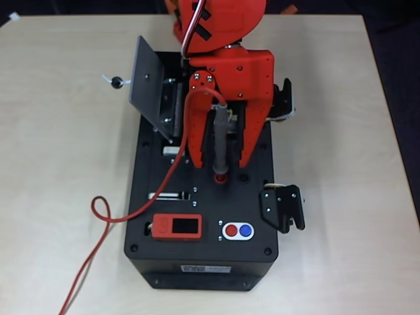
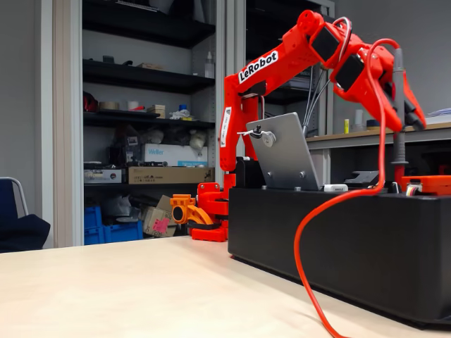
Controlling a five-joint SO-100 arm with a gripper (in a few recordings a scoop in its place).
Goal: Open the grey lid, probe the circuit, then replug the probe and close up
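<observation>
The grey lid (image 1: pixel 147 83) (image 2: pixel 284 153) stands swung up on the left of the black box (image 1: pixel 203 262), its small knob (image 1: pixel 117 82) pointing left. The lid and the arm hide most of the circuit. The probe (image 1: pixel 221 138) (image 2: pixel 399 105) stands upright with its tip in a red socket (image 1: pixel 221 176). Its red cable (image 1: pixel 98 210) (image 2: pixel 304 246) arcs off the top end, runs down the left side and loops over the table. My red gripper (image 1: pixel 221 163) (image 2: pixel 416 123) straddles the probe; a dark gap shows between the probe and the right finger (image 1: pixel 252 141), so it looks open.
On the box's front panel sit a red display module (image 1: pixel 177 226) and a red and a blue button (image 1: pixel 237 230). Black latch brackets (image 1: pixel 282 207) (image 1: pixel 284 98) stick out on the right side. Bare table (image 1: pixel 59 131) lies left and right of the box.
</observation>
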